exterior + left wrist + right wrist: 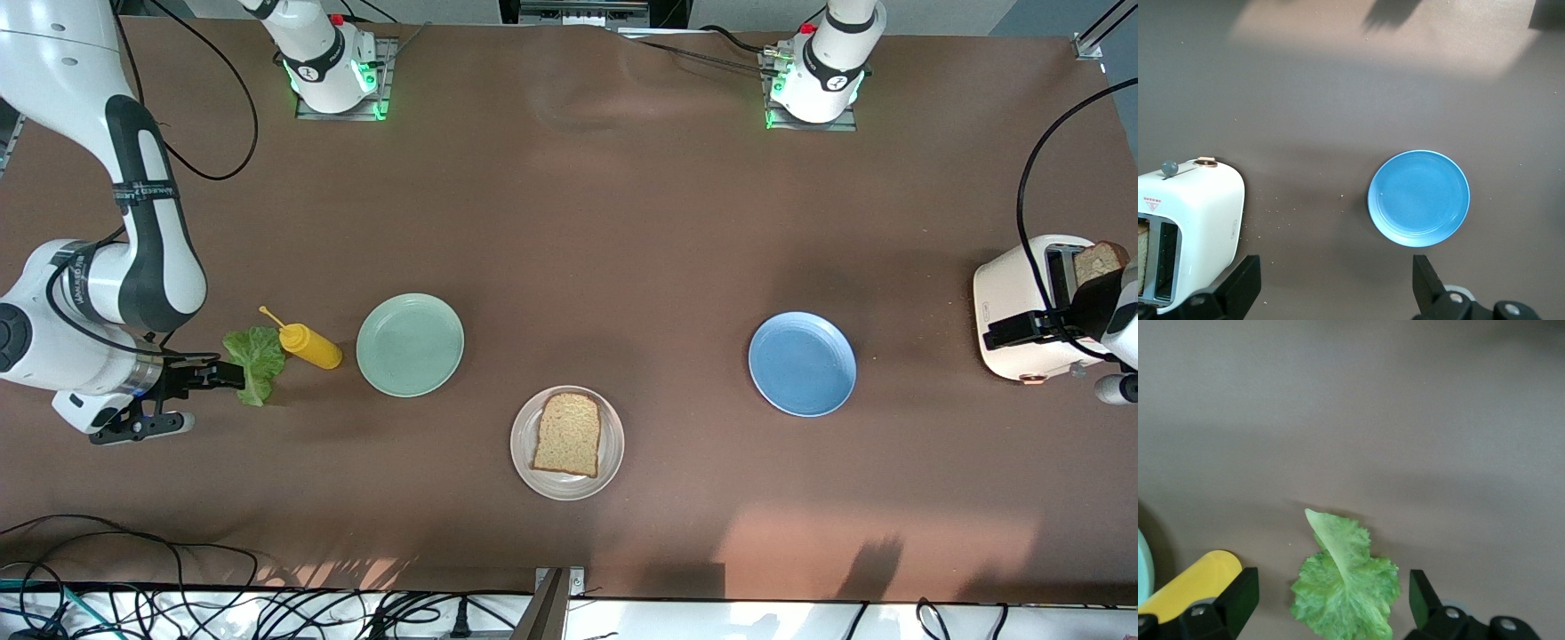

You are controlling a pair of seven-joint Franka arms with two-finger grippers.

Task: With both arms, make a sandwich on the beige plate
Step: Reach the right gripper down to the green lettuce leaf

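A: Where are we in the build?

B: Early. One bread slice (567,434) lies flat on the beige plate (524,462), nearest the front camera, mid-table. No lettuce on it, no top slice yet.

A: Start at the right arm's end.

B: Right gripper (173,400) is low over the table just beside the lettuce leaf (256,360), fingers (1238,597) spread wide, nothing held. In the right wrist view the leaf (1346,583) sits between the two fingers. The yellow squeeze bottle (307,344) lies on its side touching the leaf, then the mint-green plate (410,344), bare.

A: Next move?

B: My read: lettuce pick is in hand. It needs a drop and a close on the leaf without nudging the bottle; the leaf is thin and floppy, so a pinch at the rib looks safer.

A: Left arm's end?

B: Blue plate (802,363), bare, then the white toaster (1022,307) with a second bread slice (1099,260) standing in its slot. Left gripper (1031,327) hovers over the toaster, fingers (1238,287) wide apart, holding nothing. Likely a toast pull after.

A: Surface, room?

B: Brown matte table (622,222), crumbs (1268,217) beside the toaster. Both arm bases sit at the edge farthest from the front camera; loose black cables (267,613) run along the nearest edge.
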